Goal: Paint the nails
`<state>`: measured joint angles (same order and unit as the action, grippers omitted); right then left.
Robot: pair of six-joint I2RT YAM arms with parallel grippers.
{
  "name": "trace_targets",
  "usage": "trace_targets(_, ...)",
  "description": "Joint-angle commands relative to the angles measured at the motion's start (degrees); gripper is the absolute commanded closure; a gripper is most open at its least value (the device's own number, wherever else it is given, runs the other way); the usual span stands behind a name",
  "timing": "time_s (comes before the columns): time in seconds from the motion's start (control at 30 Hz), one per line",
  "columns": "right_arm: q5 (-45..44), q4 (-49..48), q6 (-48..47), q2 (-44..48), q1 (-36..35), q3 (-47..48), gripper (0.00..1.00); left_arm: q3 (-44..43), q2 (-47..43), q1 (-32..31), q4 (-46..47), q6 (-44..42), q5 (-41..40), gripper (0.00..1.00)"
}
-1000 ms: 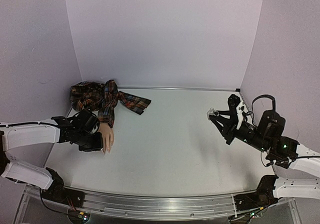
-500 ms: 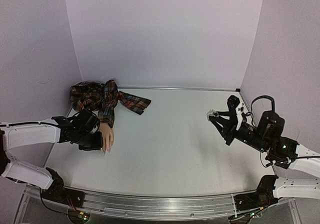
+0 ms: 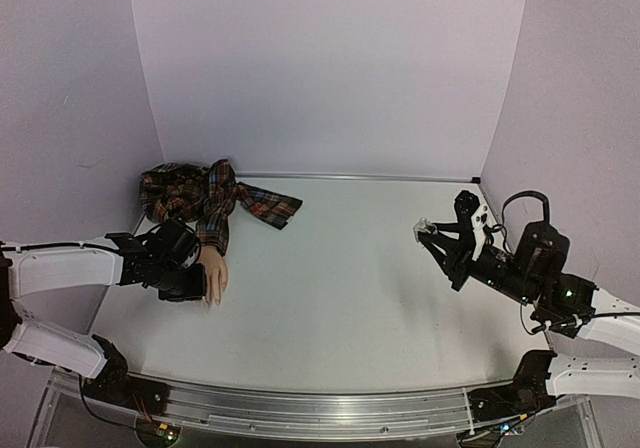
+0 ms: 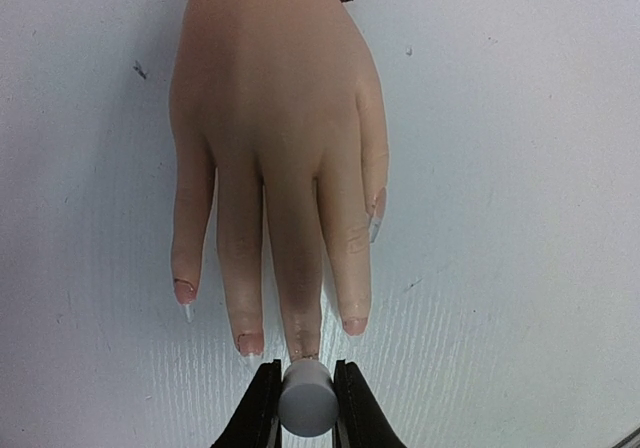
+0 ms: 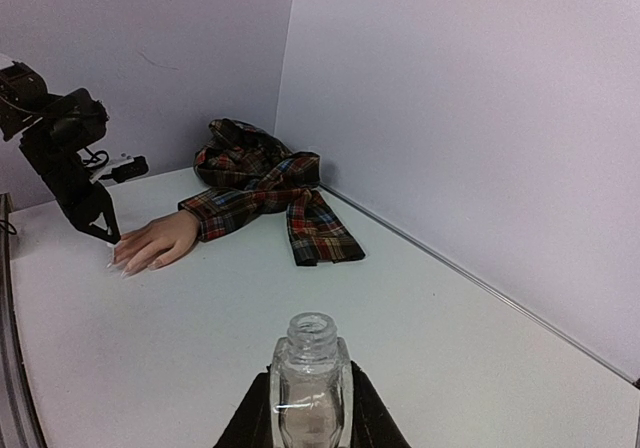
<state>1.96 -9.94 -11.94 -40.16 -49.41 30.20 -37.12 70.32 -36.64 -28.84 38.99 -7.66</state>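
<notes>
While the left gripper [image 4: 305, 378] pinches a round white cap [image 4: 305, 403] at the middle fingertip, the nails [image 4: 353, 325], pale and glossy, tip a smooth flesh-coloured mannequin hand [image 4: 270, 138] lying flat on the matte white table [image 4: 520, 168]. The right gripper [image 5: 310, 413] clamps a clear glass bottle [image 5: 310, 368], its open neck plain in the right wrist view; a crumpled plaid sleeve [image 5: 262, 183] lies beyond.

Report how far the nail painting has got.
Done: the bottle is uncapped and held in the right tool. In hand: the left tool grips a round grey cap, likely the brush, right at the middle fingertip of the mannequin hand. Left: the nails show no clear coat of colour in the left wrist view, so most or all five seem yet to be painted.
</notes>
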Motion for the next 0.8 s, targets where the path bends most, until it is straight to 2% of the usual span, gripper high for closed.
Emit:
trace_targets(0.0, 0.1, -2.7, 0.4, 0.0, 0.3, 0.2, 1.0, -0.9, 0.1, 0.3, 1.1, 0.3, -0.3, 1.0)
trace_targets(0.77, 0.4, -2.7, 0.5, 0.0, 0.3, 0.3, 1.0, 2.1, -0.7, 0.3, 1.1, 3.0, 1.0, 1.0)
